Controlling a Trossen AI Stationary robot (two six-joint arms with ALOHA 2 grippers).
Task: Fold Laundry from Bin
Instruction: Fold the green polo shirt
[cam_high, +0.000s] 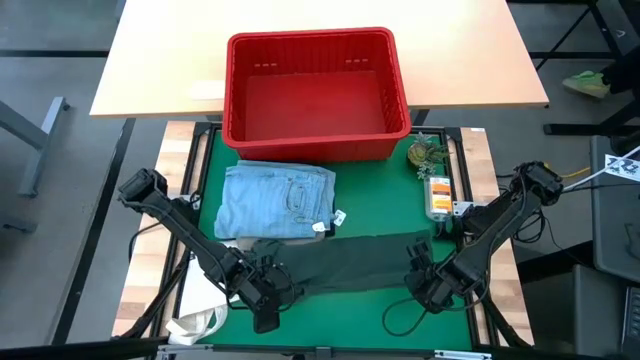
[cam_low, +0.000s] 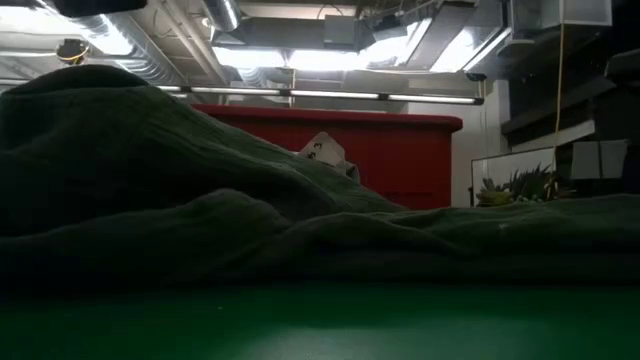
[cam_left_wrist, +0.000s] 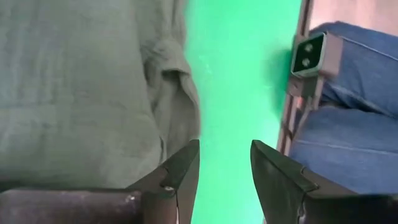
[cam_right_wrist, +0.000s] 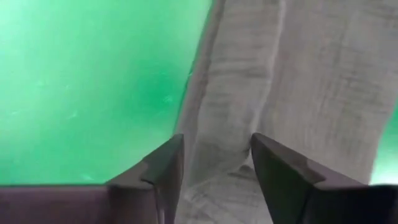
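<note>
The dark green piece (cam_high: 345, 262) lies spread in a long strip across the green mat (cam_high: 350, 315), and fills the front of the low view (cam_low: 200, 200). My left gripper (cam_high: 268, 297) stands open at its left end, fingers (cam_left_wrist: 183, 168) over bare mat beside the cloth's edge (cam_left_wrist: 177, 118). My right gripper (cam_high: 425, 288) stands open at its right end, with cloth (cam_right_wrist: 217, 149) between its fingers. Folded light blue jeans (cam_high: 275, 200) lie behind the strip. The red bin (cam_high: 318, 95) stands at the far edge. My left gripper's fingers stand beside the cloth's edge; I cannot tell whether the nearer finger (cam_left_wrist: 180, 165) touches it. My right gripper points down over the cloth's right end (cam_right_wrist: 214, 168), its fingers either side of a ridge lying on the mat; whether they touch it, I cannot tell.
A white tote bag (cam_high: 200, 325) lies on the mat's near left corner. A small plant (cam_high: 427, 153) and an orange item (cam_high: 438, 195) sit at the mat's right edge. A dark cable (cam_high: 400, 318) loops near the right gripper. Blue denim (cam_left_wrist: 354, 130) shows beyond the table frame.
</note>
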